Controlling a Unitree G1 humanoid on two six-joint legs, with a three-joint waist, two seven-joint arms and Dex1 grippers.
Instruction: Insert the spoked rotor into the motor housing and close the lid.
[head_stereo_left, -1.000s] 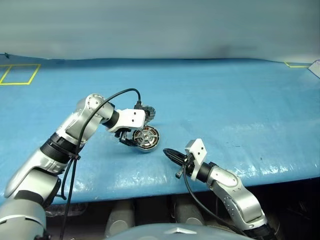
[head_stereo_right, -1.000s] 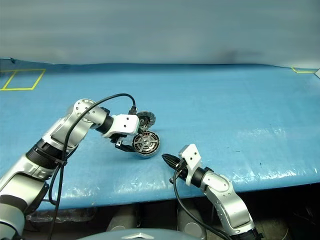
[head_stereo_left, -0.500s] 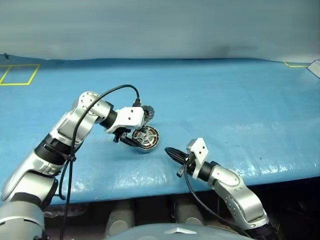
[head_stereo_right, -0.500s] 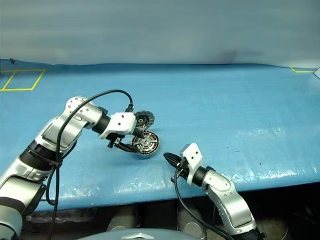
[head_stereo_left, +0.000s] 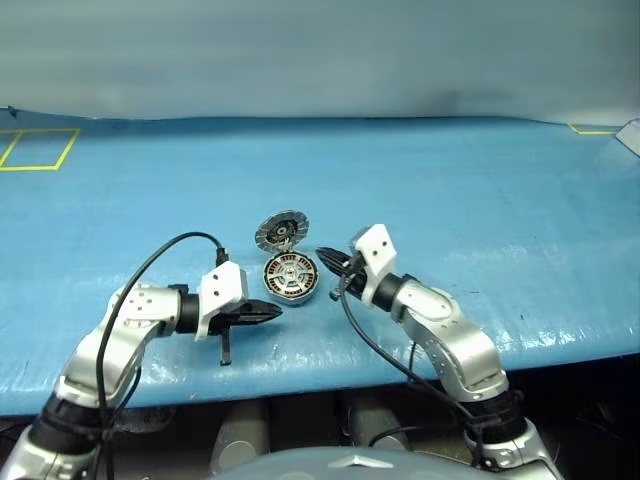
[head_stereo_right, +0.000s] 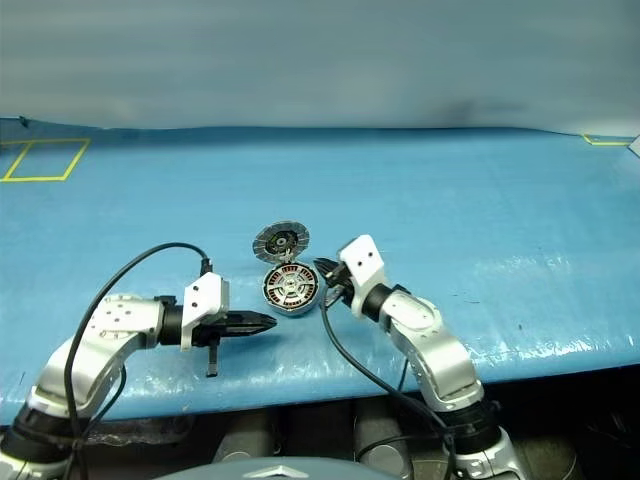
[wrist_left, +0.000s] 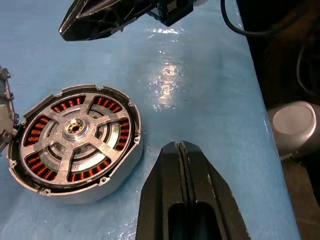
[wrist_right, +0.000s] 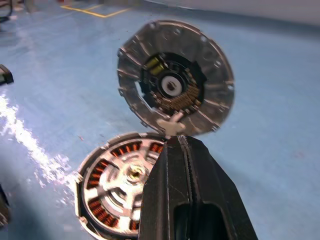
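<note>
The motor housing lies on the blue table with its copper windings showing. The spoked rotor sits inside it, flat among the windings. The lid stands upright and open at the housing's far side, ribbed face toward me. My left gripper is shut on nothing, just short of the housing on its near left side. My right gripper is also shut and empty, its tip close to the housing's right rim and just below the lid.
The blue cover spans the whole table, and its front edge runs beneath both arms. A yellow tape square marks the far left corner. Black cables loop from both wrists.
My left gripper let go at the housing, shut, and pulled back toward the near edge, uncovering the lid. My right gripper moved up and left to the housing's right rim.
</note>
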